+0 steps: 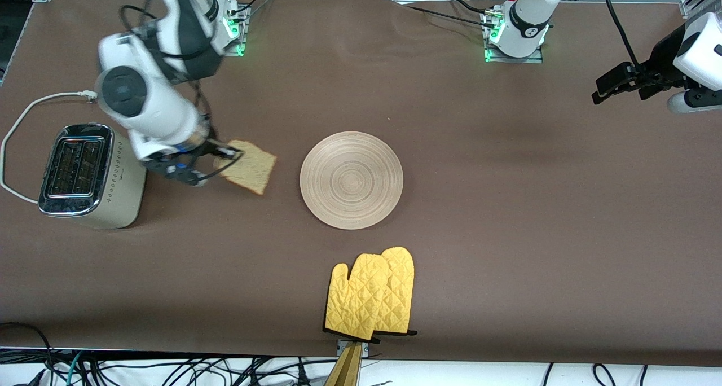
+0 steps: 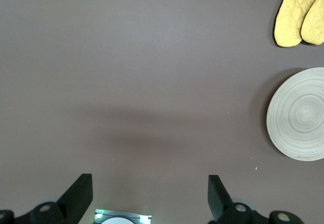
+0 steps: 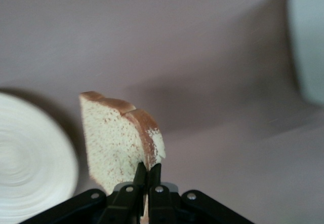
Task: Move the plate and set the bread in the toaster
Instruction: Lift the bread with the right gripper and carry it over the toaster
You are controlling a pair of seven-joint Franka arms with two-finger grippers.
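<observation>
My right gripper point(image 1: 223, 159) is shut on the bread point(image 1: 250, 166) and holds it in the air between the toaster point(image 1: 87, 174) and the plate point(image 1: 351, 179). In the right wrist view my right gripper point(image 3: 147, 172) pinches the slice point(image 3: 114, 142) by its crust, with the plate point(image 3: 30, 158) and the toaster point(image 3: 309, 41) at the edges. The toaster stands at the right arm's end of the table with both slots up. The wooden plate lies at the table's middle and shows in the left wrist view point(image 2: 298, 113). My left gripper point(image 1: 612, 87) is open and waits above the left arm's end, also shown in its wrist view point(image 2: 150, 193).
Two yellow oven mitts point(image 1: 372, 293) lie near the table's front edge, nearer to the camera than the plate; they show in the left wrist view point(image 2: 300, 12). The toaster's white cord point(image 1: 22, 121) loops beside it.
</observation>
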